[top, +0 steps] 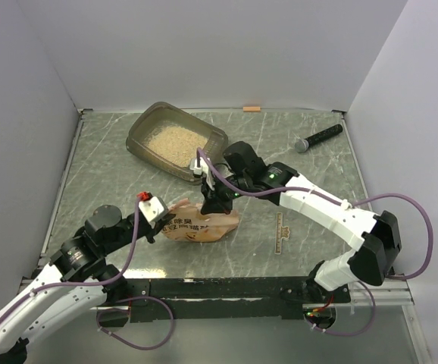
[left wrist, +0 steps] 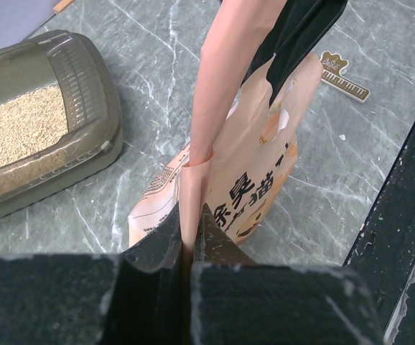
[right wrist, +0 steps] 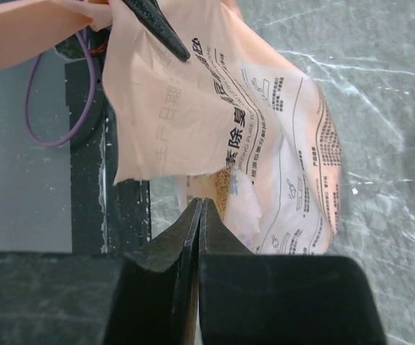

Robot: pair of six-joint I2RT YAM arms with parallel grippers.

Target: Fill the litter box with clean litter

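The litter box [top: 139, 133] stands at the back left of the table, with a layer of beige clean litter [top: 175, 142] in it. It also shows at the upper left in the left wrist view as the litter box [left wrist: 92, 79]. The orange-pink pouch [top: 204, 225] lies between the arms near the front. My left gripper [left wrist: 191, 212] is shut on a folded edge of the pouch [left wrist: 258, 172]. My right gripper [right wrist: 200, 201] is shut, its tips just below the pouch's torn flap [right wrist: 171, 108], with nothing seen between them. Granules [right wrist: 225, 183] show inside the opening.
A black microphone-like stick [top: 319, 138] lies at the back right. A small tan ruler-like strip [top: 282, 231] lies right of the pouch. A small orange piece [top: 251, 108] sits at the back edge. A black rail [top: 226, 288] runs along the near edge.
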